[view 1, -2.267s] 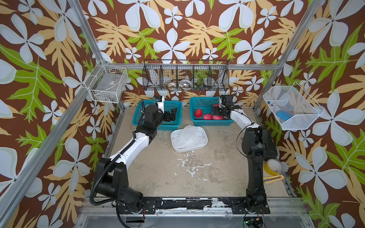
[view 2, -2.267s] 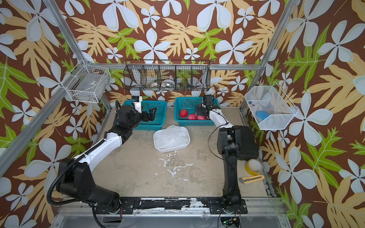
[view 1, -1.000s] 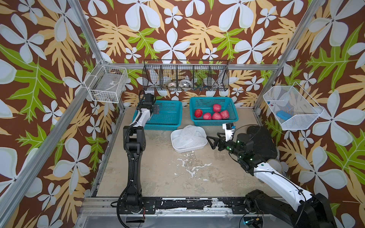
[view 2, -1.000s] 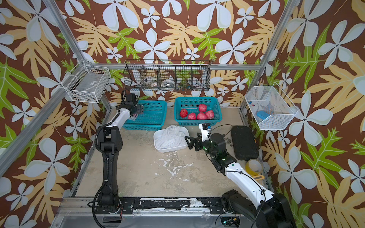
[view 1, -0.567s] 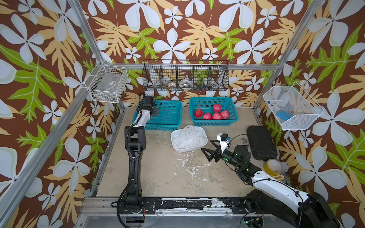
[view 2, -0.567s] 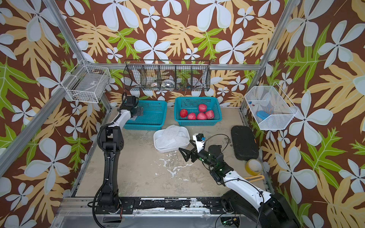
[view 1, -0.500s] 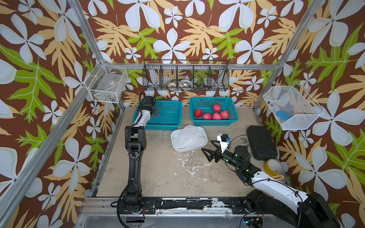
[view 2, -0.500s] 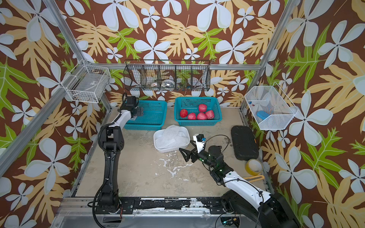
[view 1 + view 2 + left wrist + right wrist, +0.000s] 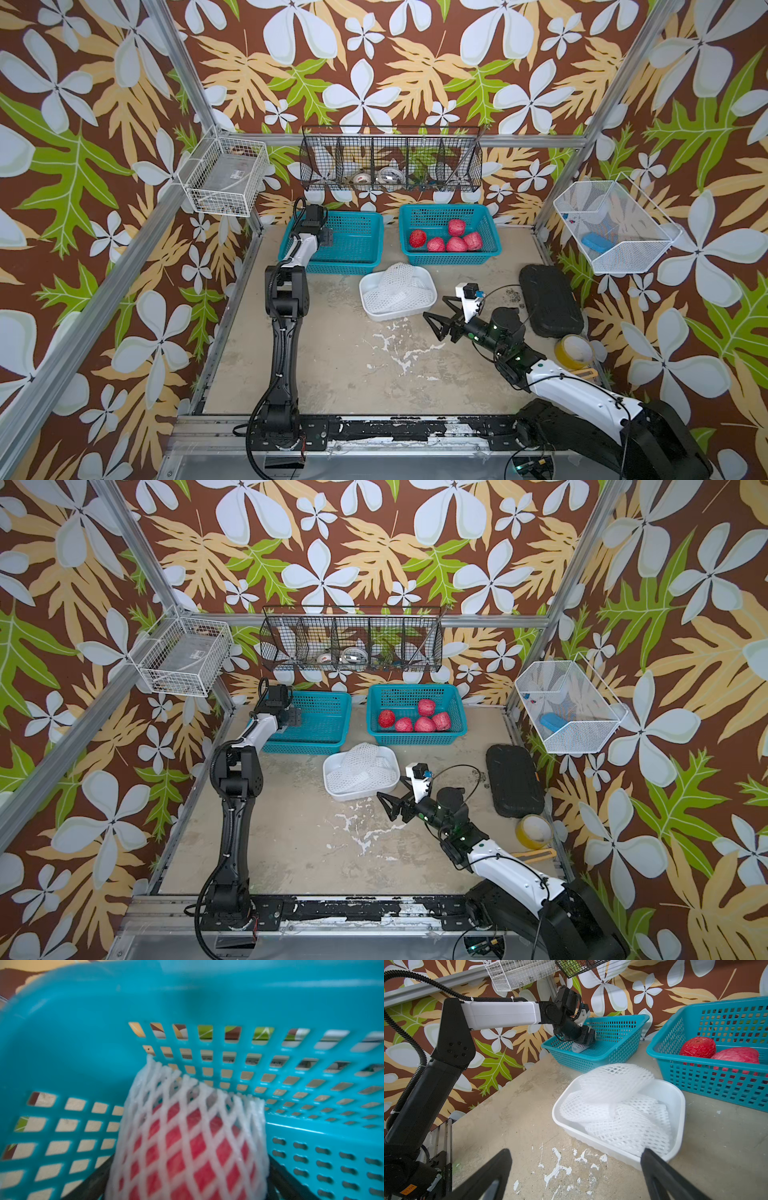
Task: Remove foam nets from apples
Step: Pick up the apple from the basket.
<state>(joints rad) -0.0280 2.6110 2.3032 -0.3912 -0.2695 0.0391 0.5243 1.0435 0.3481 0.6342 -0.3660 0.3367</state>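
The left gripper point(image 9: 584, 1041) is reached down inside a teal basket point(image 9: 357, 261). A red apple point(image 9: 187, 1147) wrapped in its white foam net point(image 9: 199, 1093) sits directly between the gripper's two dark fingers point(image 9: 91, 1180). The net's frilled open end points away from the wrist toward the basket's perforated wall. The jaws stand wide, one on each side of the wrapped fruit. The wrist view is blurred, so I cannot tell whether the pads are actually pressing on the mesh or only flanking it. The right gripper point(image 9: 434, 306) hangs low over the bare table point(image 9: 340, 374) with its jaws spread wide and nothing between them. Just ahead of its fingertips, near one finger, is a white tray point(image 9: 679, 1105) heaped with empty foam nets point(image 9: 616, 1105). Beyond the tray from this gripper stands a second teal basket point(image 9: 415, 739) holding five unwrapped apples point(image 9: 424, 725), well out of the fingers' reach. The wrapped apple in the left gripper lies far across the table from the right one.
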